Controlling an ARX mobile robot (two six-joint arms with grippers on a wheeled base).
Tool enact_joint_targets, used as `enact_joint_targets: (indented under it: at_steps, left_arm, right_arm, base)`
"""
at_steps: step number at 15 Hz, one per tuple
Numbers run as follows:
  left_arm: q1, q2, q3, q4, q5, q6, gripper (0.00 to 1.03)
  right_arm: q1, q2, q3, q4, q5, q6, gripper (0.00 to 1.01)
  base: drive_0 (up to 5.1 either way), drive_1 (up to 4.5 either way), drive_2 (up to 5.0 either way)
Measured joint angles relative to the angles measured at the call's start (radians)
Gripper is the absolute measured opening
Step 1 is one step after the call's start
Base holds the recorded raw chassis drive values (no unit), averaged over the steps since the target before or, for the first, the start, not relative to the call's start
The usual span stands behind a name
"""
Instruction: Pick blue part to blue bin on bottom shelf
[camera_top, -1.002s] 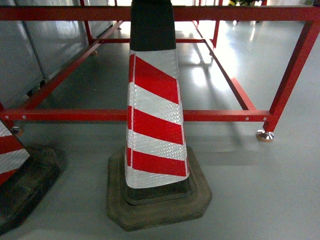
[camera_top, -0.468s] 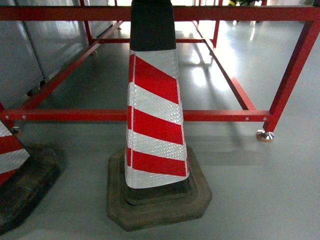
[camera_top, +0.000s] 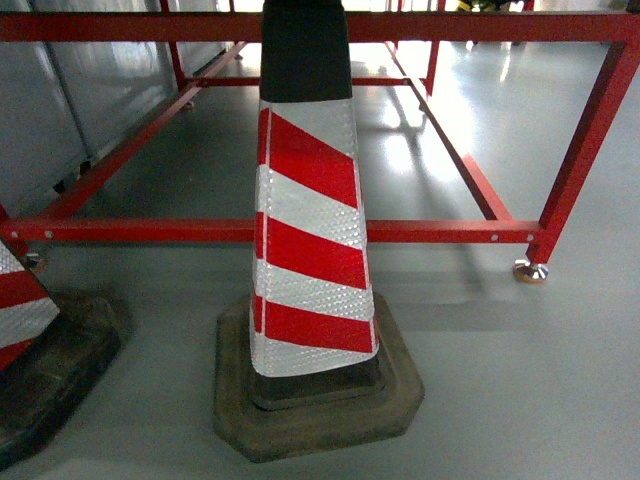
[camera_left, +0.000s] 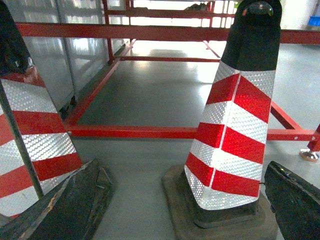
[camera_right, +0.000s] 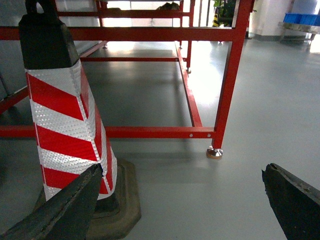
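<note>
Claws both wide open, empty, held low near floor: left (camera_left: 182, 210), right (camera_right: 180, 210), facing cone (camera_top: 308, 220).

A red-and-white striped traffic cone (camera_top: 308, 230) stands on a smooth grey floor (camera_top: 520, 380). Just behind it runs a red steel frame (camera_top: 440, 232) with a round metal foot (camera_top: 529, 270). Left of the cone, grey panelled walls (camera_top: 60, 90); beyond, daylight glares off the floor.

All three views face one of two nearby cones (camera_top: 310, 230).
</note>
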Motion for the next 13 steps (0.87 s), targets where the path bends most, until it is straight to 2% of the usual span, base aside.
enact_joint_targets:
  at_steps: [13]
  left_arm:
    - [0.0, 0.0, 0.0, 0.0, -0.001, 0.0, 0.98]
  right_arm:
    - [0.0, 0.0, 0.0, 0.0, 0.001, 0.001, 0.98]
  base:
    - [0.0, 0.0, 0.0]
